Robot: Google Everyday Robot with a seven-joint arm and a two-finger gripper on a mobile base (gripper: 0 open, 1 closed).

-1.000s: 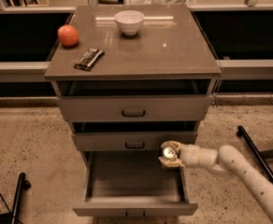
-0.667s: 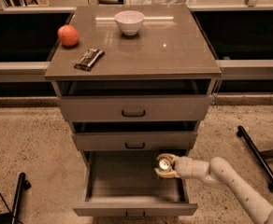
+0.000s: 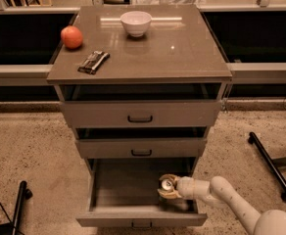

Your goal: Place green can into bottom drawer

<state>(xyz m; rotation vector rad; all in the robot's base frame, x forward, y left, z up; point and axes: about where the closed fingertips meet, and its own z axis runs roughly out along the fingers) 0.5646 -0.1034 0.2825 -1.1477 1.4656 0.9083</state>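
Note:
The bottom drawer point(image 3: 118, 190) is pulled open, a wide shallow tray with a small dark handle at its front. My gripper point(image 3: 168, 187) reaches in from the lower right, inside the drawer near its right side. It is shut on the green can point(image 3: 167, 184), of which mostly the silver top shows between the fingers. The can is low in the drawer; I cannot tell whether it rests on the drawer floor.
On the cabinet top point(image 3: 182, 48) stand a white bowl point(image 3: 135, 23), an orange-red fruit point(image 3: 72, 36) and a dark snack bar point(image 3: 93, 62). The two upper drawers point(image 3: 140, 114) are slightly open. Black stand legs lie on the floor at right point(image 3: 270, 165) and lower left point(image 3: 18, 207).
My gripper has moved down and a little left with the can, from level with the drawer's top edge to lower inside the bottom drawer.

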